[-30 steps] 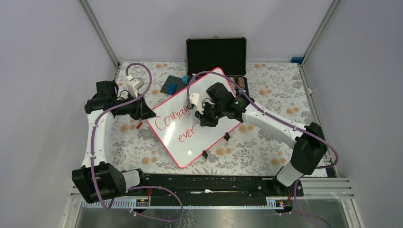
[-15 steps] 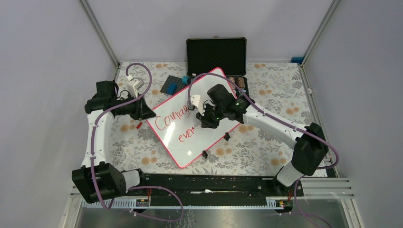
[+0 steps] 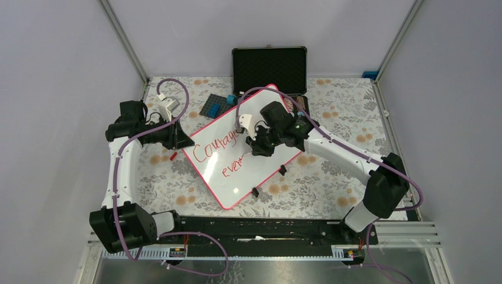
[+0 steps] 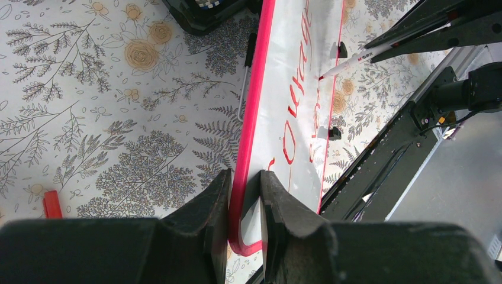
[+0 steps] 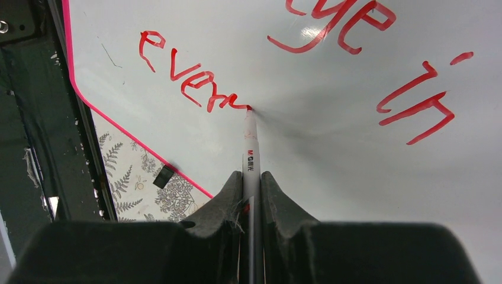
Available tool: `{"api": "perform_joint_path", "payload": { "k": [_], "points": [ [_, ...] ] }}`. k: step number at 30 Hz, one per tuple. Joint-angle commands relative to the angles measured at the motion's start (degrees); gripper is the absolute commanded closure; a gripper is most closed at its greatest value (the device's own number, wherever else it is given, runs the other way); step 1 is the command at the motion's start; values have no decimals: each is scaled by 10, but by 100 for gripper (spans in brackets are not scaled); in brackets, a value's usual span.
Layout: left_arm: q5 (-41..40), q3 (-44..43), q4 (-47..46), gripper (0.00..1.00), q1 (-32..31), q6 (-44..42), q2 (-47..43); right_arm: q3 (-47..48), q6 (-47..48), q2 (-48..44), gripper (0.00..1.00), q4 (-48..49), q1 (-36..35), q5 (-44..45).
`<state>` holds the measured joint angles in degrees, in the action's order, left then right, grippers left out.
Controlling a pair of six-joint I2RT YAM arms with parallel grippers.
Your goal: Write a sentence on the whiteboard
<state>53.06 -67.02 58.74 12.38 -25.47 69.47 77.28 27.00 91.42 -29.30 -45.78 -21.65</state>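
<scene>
The whiteboard lies slanted on the flowered table, its pink-red frame showing all round. My left gripper is shut on the board's left corner, one finger on each side of the frame. My right gripper hovers over the board's middle, shut on a white marker. The marker's red tip touches the board at the end of the second line. The sentence reads "Courage in" above and "ever" below, in red. In the left wrist view the marker stands against the whiteboard.
An open black case stands at the back, just behind the board. A dark studded plate and small blue pieces lie back left. A red cap rests left of the board. Two black clips sit on its near edge.
My right gripper has shifted a little to the right and away with the marker, lengthening the stroke at the end of "ever". The left gripper and the board have stayed put.
</scene>
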Motion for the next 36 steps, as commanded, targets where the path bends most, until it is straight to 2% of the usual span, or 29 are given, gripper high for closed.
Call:
{"api": "perform_joint_path", "payload": {
  "k": [1, 22, 36],
  "points": [
    [-15, 4, -16, 99, -3, -17, 4, 22, 8, 6, 100, 16, 7, 28],
    [-14, 4, -16, 99, -3, -18, 4, -41, 7, -25, 100, 2, 0, -7],
    [-12, 2, -15, 99, -3, -17, 5, -72, -1, -32, 100, 4, -37, -10]
  ]
}}
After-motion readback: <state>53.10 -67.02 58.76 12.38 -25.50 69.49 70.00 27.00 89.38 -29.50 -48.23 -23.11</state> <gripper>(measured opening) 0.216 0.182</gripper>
